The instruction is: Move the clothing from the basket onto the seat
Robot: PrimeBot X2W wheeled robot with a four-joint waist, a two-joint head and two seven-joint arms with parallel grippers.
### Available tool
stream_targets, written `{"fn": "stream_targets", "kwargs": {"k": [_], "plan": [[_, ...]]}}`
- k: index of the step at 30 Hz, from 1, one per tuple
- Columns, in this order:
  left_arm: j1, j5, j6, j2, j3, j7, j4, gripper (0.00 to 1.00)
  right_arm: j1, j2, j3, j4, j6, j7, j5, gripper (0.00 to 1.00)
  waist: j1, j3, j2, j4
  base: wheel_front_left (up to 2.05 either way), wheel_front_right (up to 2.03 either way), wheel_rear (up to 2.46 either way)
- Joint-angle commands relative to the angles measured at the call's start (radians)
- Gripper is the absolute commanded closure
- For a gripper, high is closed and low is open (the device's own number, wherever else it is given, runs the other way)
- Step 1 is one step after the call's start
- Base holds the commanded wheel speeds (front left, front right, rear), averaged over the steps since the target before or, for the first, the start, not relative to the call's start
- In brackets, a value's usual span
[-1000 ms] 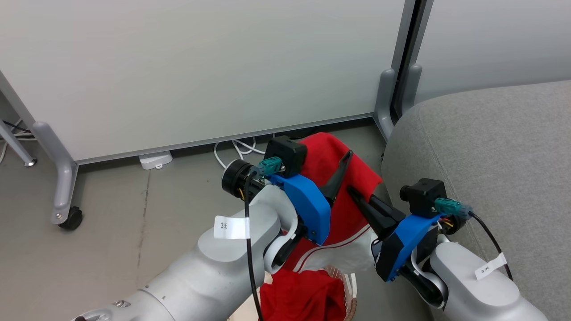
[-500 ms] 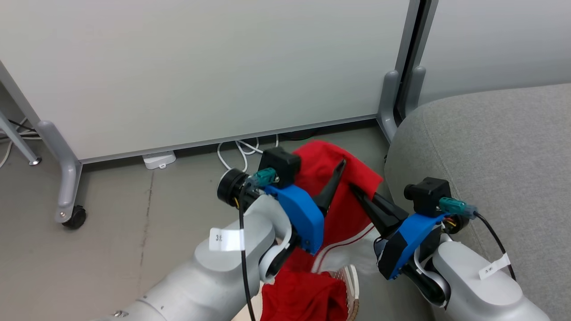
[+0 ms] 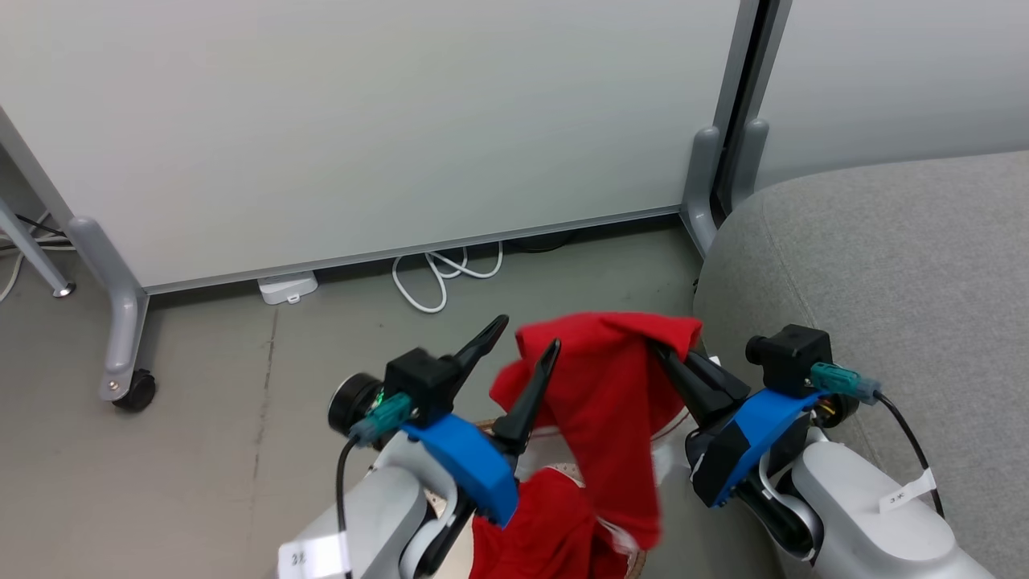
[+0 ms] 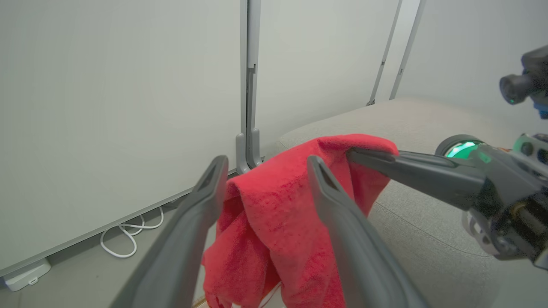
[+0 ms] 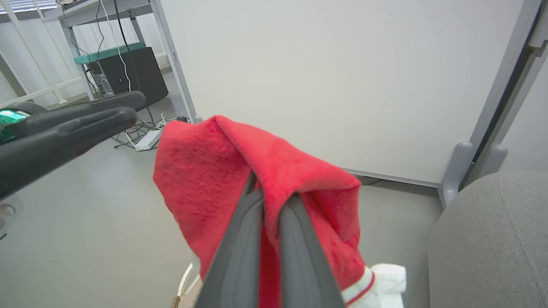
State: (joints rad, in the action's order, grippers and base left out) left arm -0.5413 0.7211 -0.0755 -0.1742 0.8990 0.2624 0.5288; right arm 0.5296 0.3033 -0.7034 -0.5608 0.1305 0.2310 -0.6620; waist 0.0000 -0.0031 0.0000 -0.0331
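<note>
The right gripper [image 3: 659, 352] is clamped tight on a fold of one red garment [image 3: 611, 394]. It holds the garment up over the basket [image 5: 185, 280], just off the rounded left edge of the seat [image 3: 884, 265]. The cloth drapes over the closed fingers and hangs in a long limp tail, its white trim low near the basket. The left gripper [image 3: 528, 332] stands spread wide close beside the cloth, with nothing in its grasp; I cannot tell whether one finger brushes the fabric. The other garment [image 3: 539, 531] lies bunched in the basket beneath.

The fabric looks soft, fleecy and light, with no stiffness. It will probably sag and swing from wherever it is pinched, and the tail could snag on the basket's rim. A thick fold or the trimmed hem should give the surest hold, since a single thin layer may slip. The bunched garment is best taken at the top of its heap and lifted high, because the light basket might tip or come along.
</note>
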Motion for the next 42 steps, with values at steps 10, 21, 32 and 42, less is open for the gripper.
{"fn": "stream_targets", "kwargs": {"k": [10, 21, 32, 42], "plan": [[0.219, -0.199, -0.037, -0.008, -0.242, 0.003, -0.141, 0.0, -0.028, 0.002, 0.032, 0.031, 0.0, -0.006, 0.017, 1.0, 0.0, 0.009, 0.0, -0.003, 0.0, 0.0, 0.0], [0.367, -0.315, -0.057, 0.038, -0.417, 0.003, -0.214, 0.0, -0.044, 0.009, 0.062, 0.055, 0.0, -0.026, 0.036, 1.0, 0.0, 0.014, 0.0, -0.003, 0.0, 0.0, 0.0], [0.372, -0.337, -0.055, 0.052, -0.433, 0.003, -0.238, 0.0, -0.051, 0.0, 0.082, 0.076, 0.0, -0.039, 0.052, 1.0, 0.0, 0.041, 0.0, -0.012, 0.0, 0.0, 0.0], [0.358, -0.332, -0.055, 0.044, -0.426, 0.003, -0.233, 0.0, -0.054, -0.004, 0.092, 0.083, 0.0, -0.044, 0.062, 1.0, 0.0, 0.049, 0.0, -0.02, 0.0, 0.0, 0.0]]}}
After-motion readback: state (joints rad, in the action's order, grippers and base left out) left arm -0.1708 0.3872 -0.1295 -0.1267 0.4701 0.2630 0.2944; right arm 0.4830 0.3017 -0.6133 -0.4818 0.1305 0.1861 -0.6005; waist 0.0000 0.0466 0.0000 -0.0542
